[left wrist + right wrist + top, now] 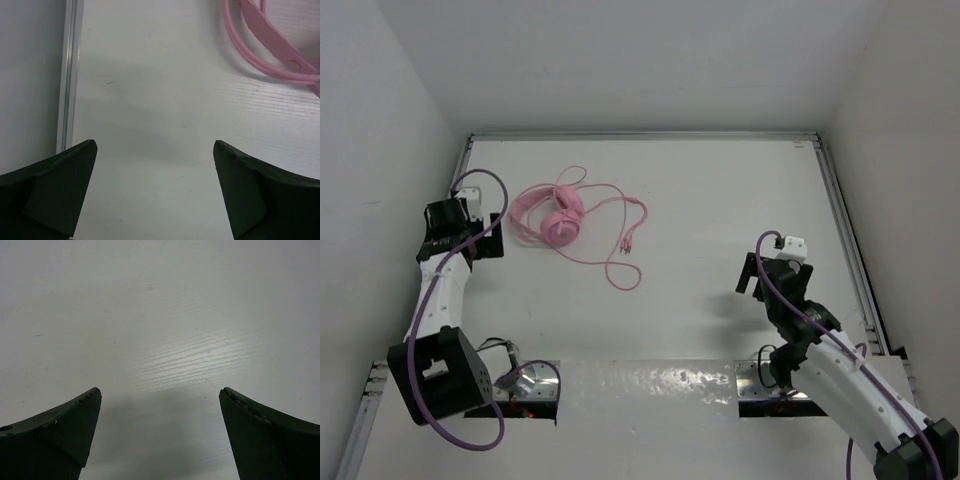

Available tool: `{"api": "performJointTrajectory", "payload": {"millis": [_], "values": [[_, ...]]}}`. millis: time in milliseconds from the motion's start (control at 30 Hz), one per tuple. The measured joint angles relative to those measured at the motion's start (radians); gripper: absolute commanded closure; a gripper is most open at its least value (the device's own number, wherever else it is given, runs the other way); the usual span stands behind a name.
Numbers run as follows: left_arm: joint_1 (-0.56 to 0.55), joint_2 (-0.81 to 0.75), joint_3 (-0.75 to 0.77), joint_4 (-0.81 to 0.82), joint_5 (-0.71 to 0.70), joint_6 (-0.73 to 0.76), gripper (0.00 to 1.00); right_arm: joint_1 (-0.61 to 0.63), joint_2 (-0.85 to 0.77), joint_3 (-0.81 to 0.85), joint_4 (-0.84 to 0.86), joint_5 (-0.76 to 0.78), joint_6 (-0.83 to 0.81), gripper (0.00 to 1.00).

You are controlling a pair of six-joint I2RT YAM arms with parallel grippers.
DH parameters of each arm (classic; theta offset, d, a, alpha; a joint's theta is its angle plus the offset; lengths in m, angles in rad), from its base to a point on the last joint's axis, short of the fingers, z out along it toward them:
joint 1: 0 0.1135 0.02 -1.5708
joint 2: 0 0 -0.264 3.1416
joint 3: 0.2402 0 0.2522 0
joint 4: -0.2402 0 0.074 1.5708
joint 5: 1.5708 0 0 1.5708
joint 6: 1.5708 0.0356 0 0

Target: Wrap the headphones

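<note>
**Headphones at rest, both arms clear.** In the top view the headphones point(563, 215) are seen lying flat on the white table point(740, 200), in the upper left of the frame and untouched by either arm. The two round earcups point(567, 203) are set close together, one above the other in the frame. The thin headband point(524, 218) is bowed out toward the left. The long axis of the body is judged to run roughly from top to bottom of the frame, slightly tilted. The open side of the band is turned toward the right.

The cord point(638, 212) is trailed loosely to the right and lower right, and it ends in a small loop point(623, 276) below the plug end. Cord and body together are therefore spread mainly from left to right.

In the left wrist view the left gripper point(155, 150) is shown with its fingers spread wide and nothing between them. Part of the headband and cord is visible at the upper right of that frame, near but apart. The right gripper point(160, 392) is likewise held wide and empty over bare table. In the top view it is well apart, at the right.

Several failures are judged possible:

- The cord is thin and lies flat, so it may be missed or slip out when pinched.
- The light headphones may be dragged if the cord is pulled while the body is not held.
- The slack loops may be tangled or knotted while being wound.
- The purple cable point(483, 182) of the left arm hangs just beside the headband and may be snagged on it.
</note>
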Motion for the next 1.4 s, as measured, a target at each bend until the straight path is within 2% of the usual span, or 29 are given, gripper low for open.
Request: {"api": "performJointTrajectory", "payload": {"millis": [67,100,133,167,233,300,333,367,400,467,800,900,967,1000,1067,1100,1233,1400], "values": [[0.0,0.013,0.026,-0.021,0.01,0.003,0.01,0.0,0.0,0.01,-0.006,0.001,-0.005,0.01],[0.0,0.027,0.055,-0.034,0.032,0.008,0.07,0.0,0.001,0.019,-0.008,0.001,-0.009,0.01],[0.0,0.048,0.103,-0.064,0.083,0.037,0.24,0.0,0.006,0.031,-0.006,0.0,-0.014,0.01],[0.001,0.069,0.15,-0.094,0.126,0.066,0.31,0.0,0.012,0.044,-0.004,-0.003,-0.019,0.01],[-0.021,0.141,0.292,-0.161,0.196,0.135,0.37,0.0,0.038,0.083,0.003,-0.019,-0.037,0.01],[-0.072,0.243,0.45,-0.225,0.171,0.148,0.32,0.0,0.079,0.137,0.006,-0.04,-0.054,0.01],[-0.107,0.313,0.545,-0.247,0.132,0.15,0.28,0.0,0.098,0.166,0.012,-0.053,-0.061,0.01],[-0.134,0.389,0.634,-0.276,0.102,0.147,0.17,0.0,0.127,0.197,0.021,-0.065,-0.068,0.01],[-0.153,0.464,0.716,-0.285,0.077,0.142,0.11,0.0,0.148,0.221,0.031,-0.078,-0.073,0.01],[-0.18,0.577,0.793,-0.275,0.05,0.124,0.05,0.0,0.19,0.264,0.053,-0.109,-0.086,0.01],[-0.182,0.874,0.817,-0.306,0.021,0.043,0.06,0.0,0.282,0.305,0.138,-0.251,-0.089,0.01],[-0.182,0.942,0.818,-0.289,0.017,0.03,0.09,0.0,0.283,0.305,0.138,-0.278,-0.088,0.01],[-0.182,0.983,0.818,-0.278,0.041,0.017,0.27,0.0,0.283,0.305,0.137,-0.286,-0.087,0.01],[-0.182,0.998,0.818,-0.274,0.055,0.016,0.5,0.0,0.283,0.305,0.137,-0.289,-0.085,0.01],[-0.182,1.022,0.824,-0.272,0.097,-0.001,0.86,0.0,0.283,0.305,0.136,-0.292,-0.083,0.03],[-0.182,1.022,0.826,-0.266,0.103,-0.003,1.0,0.0,0.283,0.305,0.136,-0.295,-0.082,0.04],[-0.182,1.027,0.836,-0.264,0.164,-0.011,1.0,0.0,0.285,0.306,0.134,-0.312,-0.089,0.1],[-0.181,0.975,0.851,-0.341,0.274,-0.001,1.0,0.0,0.335,0.362,0.111,-0.403,-0.161,0.23]]}}
